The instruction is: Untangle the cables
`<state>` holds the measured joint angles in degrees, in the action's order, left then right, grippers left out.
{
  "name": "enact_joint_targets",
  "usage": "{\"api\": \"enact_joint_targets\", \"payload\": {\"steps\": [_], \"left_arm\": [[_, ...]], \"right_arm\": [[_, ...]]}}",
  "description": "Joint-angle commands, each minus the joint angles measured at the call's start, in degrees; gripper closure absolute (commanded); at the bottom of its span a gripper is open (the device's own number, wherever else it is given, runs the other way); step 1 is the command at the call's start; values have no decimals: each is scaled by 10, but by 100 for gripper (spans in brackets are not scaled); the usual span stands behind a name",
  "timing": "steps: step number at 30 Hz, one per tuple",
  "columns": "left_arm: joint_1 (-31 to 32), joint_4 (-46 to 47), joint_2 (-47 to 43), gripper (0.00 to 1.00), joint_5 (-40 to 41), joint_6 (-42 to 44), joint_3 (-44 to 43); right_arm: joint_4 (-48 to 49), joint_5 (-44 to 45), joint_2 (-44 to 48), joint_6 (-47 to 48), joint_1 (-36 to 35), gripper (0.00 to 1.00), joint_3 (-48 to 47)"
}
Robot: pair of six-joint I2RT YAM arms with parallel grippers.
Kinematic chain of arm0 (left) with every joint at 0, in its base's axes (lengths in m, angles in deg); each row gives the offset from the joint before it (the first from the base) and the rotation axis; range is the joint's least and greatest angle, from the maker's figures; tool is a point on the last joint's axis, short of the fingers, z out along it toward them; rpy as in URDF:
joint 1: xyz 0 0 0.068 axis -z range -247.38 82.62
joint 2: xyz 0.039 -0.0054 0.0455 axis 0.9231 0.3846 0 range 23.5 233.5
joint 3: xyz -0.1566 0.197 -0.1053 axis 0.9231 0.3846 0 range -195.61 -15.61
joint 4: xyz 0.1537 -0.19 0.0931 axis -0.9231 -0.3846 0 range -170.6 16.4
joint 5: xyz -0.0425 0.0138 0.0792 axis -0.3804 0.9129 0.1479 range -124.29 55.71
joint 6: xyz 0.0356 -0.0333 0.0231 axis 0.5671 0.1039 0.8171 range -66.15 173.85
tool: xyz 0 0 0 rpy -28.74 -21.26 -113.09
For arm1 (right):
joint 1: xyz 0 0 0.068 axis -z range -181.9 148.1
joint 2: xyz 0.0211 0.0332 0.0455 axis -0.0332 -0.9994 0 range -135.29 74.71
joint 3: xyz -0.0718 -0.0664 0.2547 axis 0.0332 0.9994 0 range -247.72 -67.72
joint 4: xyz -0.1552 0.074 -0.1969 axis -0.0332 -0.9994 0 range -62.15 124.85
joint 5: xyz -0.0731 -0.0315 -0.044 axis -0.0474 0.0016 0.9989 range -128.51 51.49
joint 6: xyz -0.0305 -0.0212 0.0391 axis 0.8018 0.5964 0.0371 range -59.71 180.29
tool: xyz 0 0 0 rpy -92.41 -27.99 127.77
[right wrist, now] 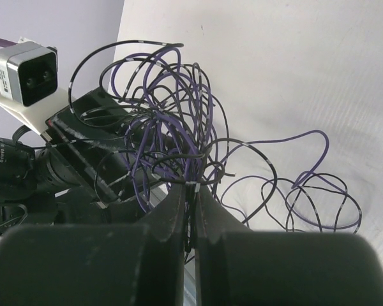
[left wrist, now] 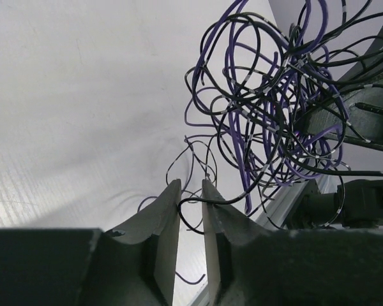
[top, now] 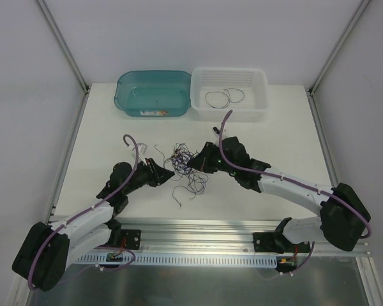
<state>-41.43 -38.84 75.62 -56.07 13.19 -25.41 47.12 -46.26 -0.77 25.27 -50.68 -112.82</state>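
Cables (top: 186, 167) knotted; my right gripper (right wrist: 191, 188) is clamped on the clump, left gripper (left wrist: 191, 186) narrow around one strand; pulling apart could cinch loops.

From above, the cables (top: 185, 162) are too fine to tell one strand from the next, and the tips of the right gripper (top: 193, 164) are lost in the knot. Seen from the left wrist, the tangle runs off the top and right edges and screens much of the right gripper. From the right wrist, the left arm (right wrist: 45, 172) is cut by the left edge, half behind loops.
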Motion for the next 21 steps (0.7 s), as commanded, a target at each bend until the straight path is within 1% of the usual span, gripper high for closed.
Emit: {"api": "enact_joint_targets", "payload": {"steps": [1,4,7,8,10,11,12,14,15,17,18,21], "left_arm": [[6,43,-12,83,24,-29,7],[6,26,-37,100,45,-34,12],[7,-27,-67,100,78,-26,4],[6,-86,-76,100,92,-17,-9],[6,-150,-102,100,121,-5,-28],[6,-219,-112,100,156,3,-49],[6,-244,-120,100,171,8,-57],[5,-324,-141,100,216,11,-83],[5,-345,-146,100,243,11,-91],[5,-388,-156,100,273,15,-115],[6,-418,-156,100,280,17,-122],[5,-465,-156,100,307,23,-152]], "right_arm": [[31,7,10,-4,0,99,0],[4,26,15,15,2,99,6],[-34,66,24,27,7,99,12],[-64,73,33,30,17,99,17],[-94,124,46,41,28,99,24],[-137,144,61,48,36,99,28],[-161,189,68,63,42,99,29],[-223,228,82,76,60,99,28],[-241,263,95,83,65,99,30],[-291,295,109,97,84,99,32],[-305,325,120,102,90,99,33],[-357,373,137,121,117,99,36]]}}
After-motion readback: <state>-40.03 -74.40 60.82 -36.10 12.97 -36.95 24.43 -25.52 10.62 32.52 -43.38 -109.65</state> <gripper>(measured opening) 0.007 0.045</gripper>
